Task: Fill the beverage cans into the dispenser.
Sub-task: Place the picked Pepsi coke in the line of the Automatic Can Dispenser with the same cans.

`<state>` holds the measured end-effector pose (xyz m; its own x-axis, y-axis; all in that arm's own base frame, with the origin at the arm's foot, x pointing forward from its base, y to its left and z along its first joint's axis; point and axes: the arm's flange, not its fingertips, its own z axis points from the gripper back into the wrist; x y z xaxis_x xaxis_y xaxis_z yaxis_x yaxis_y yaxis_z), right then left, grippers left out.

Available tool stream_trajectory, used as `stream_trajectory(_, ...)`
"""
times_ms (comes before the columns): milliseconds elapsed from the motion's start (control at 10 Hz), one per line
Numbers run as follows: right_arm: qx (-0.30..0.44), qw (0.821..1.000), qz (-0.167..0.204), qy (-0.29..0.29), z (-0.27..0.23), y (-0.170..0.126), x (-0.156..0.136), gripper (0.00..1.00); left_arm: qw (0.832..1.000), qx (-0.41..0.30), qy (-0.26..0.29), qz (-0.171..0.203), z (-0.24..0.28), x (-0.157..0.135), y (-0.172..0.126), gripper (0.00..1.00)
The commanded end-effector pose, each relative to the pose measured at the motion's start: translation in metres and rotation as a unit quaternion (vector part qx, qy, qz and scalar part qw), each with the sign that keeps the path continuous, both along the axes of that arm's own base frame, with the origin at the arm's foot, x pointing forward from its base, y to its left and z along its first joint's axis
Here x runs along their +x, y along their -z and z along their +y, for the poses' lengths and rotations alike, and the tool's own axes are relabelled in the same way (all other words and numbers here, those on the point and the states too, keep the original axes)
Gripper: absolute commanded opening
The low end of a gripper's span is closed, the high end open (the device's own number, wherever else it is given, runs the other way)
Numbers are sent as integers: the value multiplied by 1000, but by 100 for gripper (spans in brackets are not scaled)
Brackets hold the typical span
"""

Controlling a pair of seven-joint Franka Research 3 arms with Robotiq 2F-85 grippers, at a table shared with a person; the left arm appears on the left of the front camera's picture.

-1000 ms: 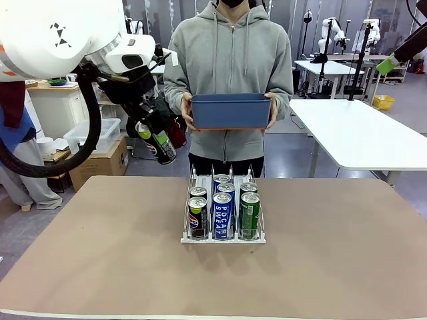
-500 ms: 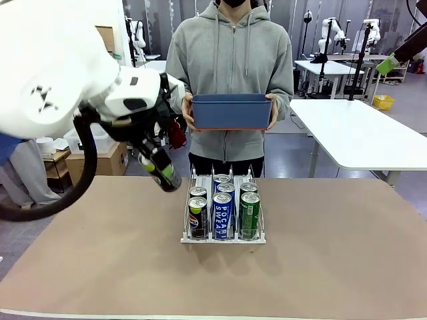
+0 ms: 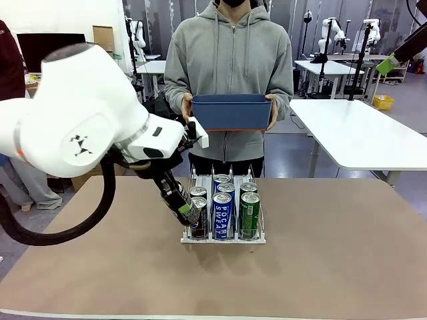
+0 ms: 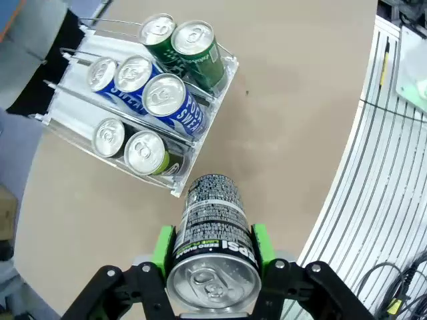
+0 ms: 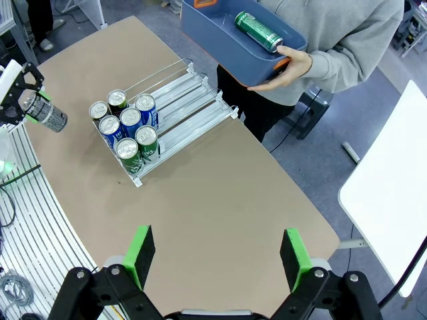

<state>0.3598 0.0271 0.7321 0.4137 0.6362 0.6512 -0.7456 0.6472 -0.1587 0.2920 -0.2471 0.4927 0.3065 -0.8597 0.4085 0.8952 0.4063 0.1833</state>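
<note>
Left hand [image 3: 181,207] clamps a black can [image 3: 190,213] at the front left corner of the dispenser [image 3: 223,239].
The green pads [image 4: 163,245] grip the can's sides, its silver top toward the wrist and its base tilted down at the left lane; whether it touches the rack cannot be told. Seven cans [image 3: 222,213] stand in the lanes on the surface [image 3: 333,253]. The right hand [image 5: 217,257] hangs wide open, well apart. A person holds a blue bin [image 3: 230,110] with one green can [image 5: 259,31].

Brown table [image 3: 333,267], white table [image 3: 360,133] beyond, grey floor [image 3: 297,157].
</note>
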Motion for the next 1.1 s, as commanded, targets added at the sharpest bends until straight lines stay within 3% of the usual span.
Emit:
stream_trajectory(0, 0, 1000, 0, 0, 0, 1, 0, 100, 999, 5, 42, -14, 4, 9, 25, 58)
stream_trajectory(200, 0, 1000, 0, 0, 0, 1, 0, 100, 998, 8, 58, 5, -2, 16, 29, 58)
stream_trajectory(300, 0, 1000, 0, 0, 0, 1, 0, 100, 999, 15, 35, 2, -4, 14, 22, 58)
stream_trajectory(700, 0, 1000, 0, 0, 0, 1, 0, 100, 999, 25, 48, 6, -4, 19, 32, 58)
stream_trajectory(1000, 0, 1000, 0, 0, 0, 1, 0, 100, 999, 35, 37, 12, -13, 48, 47, 58)
